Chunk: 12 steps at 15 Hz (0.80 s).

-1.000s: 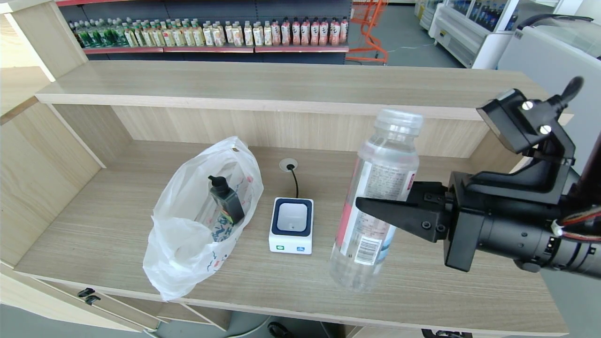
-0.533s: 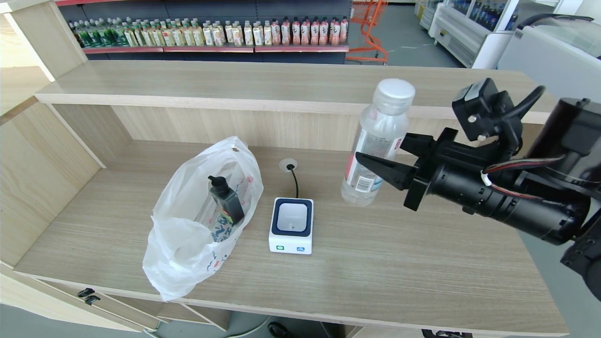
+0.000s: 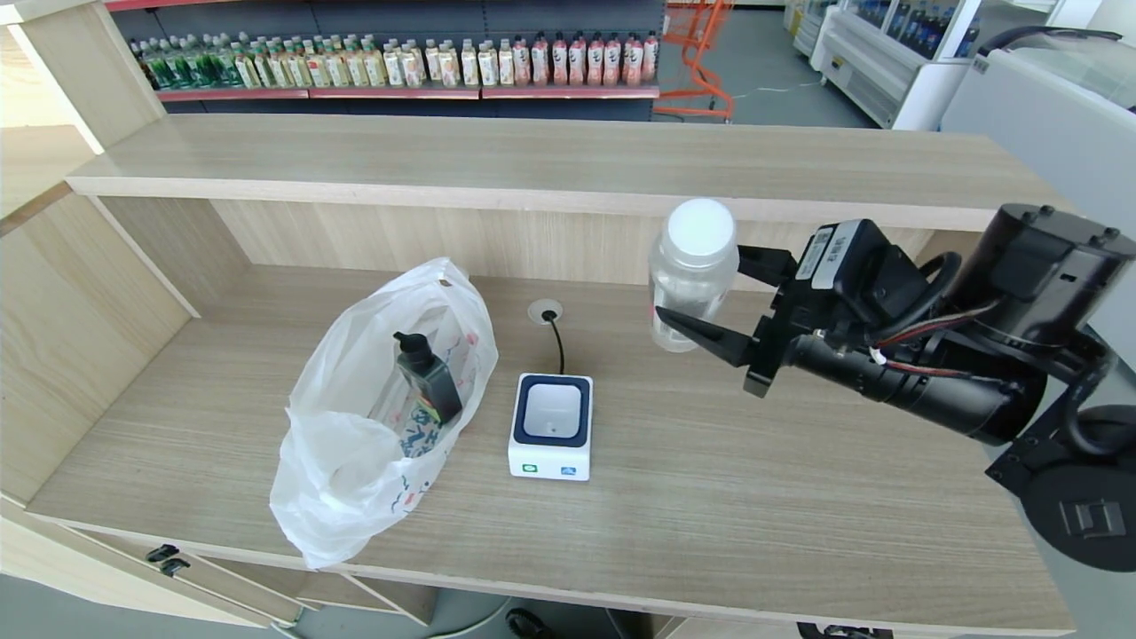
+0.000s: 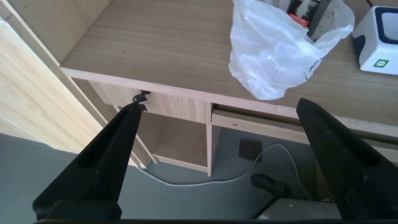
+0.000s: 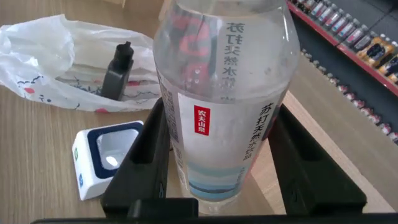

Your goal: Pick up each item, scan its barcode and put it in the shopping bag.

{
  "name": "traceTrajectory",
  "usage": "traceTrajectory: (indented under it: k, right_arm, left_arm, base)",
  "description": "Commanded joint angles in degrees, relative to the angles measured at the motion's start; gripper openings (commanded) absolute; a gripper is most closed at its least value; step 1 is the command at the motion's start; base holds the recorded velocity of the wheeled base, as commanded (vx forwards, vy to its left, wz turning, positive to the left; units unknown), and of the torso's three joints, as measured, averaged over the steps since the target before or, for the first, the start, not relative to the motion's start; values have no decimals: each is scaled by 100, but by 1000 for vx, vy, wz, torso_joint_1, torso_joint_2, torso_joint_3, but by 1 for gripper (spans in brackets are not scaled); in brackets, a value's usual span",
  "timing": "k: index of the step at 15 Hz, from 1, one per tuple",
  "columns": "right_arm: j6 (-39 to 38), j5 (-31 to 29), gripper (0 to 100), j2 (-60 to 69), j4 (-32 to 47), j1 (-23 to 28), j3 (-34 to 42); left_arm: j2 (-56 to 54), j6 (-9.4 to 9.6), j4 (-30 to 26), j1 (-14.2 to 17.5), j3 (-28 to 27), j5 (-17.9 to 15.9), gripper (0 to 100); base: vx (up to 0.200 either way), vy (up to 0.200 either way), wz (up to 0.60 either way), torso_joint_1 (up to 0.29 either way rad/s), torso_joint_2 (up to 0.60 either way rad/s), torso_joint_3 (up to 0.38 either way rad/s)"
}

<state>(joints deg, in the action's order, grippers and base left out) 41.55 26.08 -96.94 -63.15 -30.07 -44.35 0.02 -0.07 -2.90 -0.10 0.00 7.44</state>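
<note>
My right gripper (image 3: 698,293) is shut on a clear water bottle (image 3: 692,266) with a white cap. It holds the bottle in the air above the counter, to the right of and behind the white scanner (image 3: 552,424). The cap tips toward the head camera. In the right wrist view the bottle (image 5: 224,99) stands between the fingers (image 5: 149,149), with the scanner (image 5: 106,155) to the left of it. A white shopping bag (image 3: 355,444) lies open left of the scanner, with a black pump bottle (image 3: 428,377) inside. My left gripper (image 4: 221,109) is open out past the counter's front edge.
A black cable runs from the scanner into a grommet (image 3: 544,311) in the wooden counter (image 3: 754,497). A raised ledge (image 3: 532,160) walls off the back. A drawer front (image 4: 261,118) sits under the counter's edge, below the bag (image 4: 280,50).
My right arm has carried the bottle away from the head camera toward the back of the counter. The bottle has tipped so that its cap now faces the camera.
</note>
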Motion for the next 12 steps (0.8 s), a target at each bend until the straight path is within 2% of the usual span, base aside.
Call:
traceTrajectory:
  k: [1, 5, 12]
  right_arm:
    - [82, 29, 0, -194, -180, 28, 5]
    - [337, 135, 0, -308, -383, 28, -21]
    - [266, 372, 0, -563, -453, 28, -4]
  left_arm:
    - [-2, -1, 0, 1, 0, 3, 100]
    - [-2, 7, 0, 1, 0, 3, 100]
    - [6, -19, 9, 1, 0, 3, 100]
  base:
    - [0, 0, 0, 0, 0, 0]
    - [0, 0, 0, 0, 0, 0]
    - [0, 200, 0, 0, 2, 0]
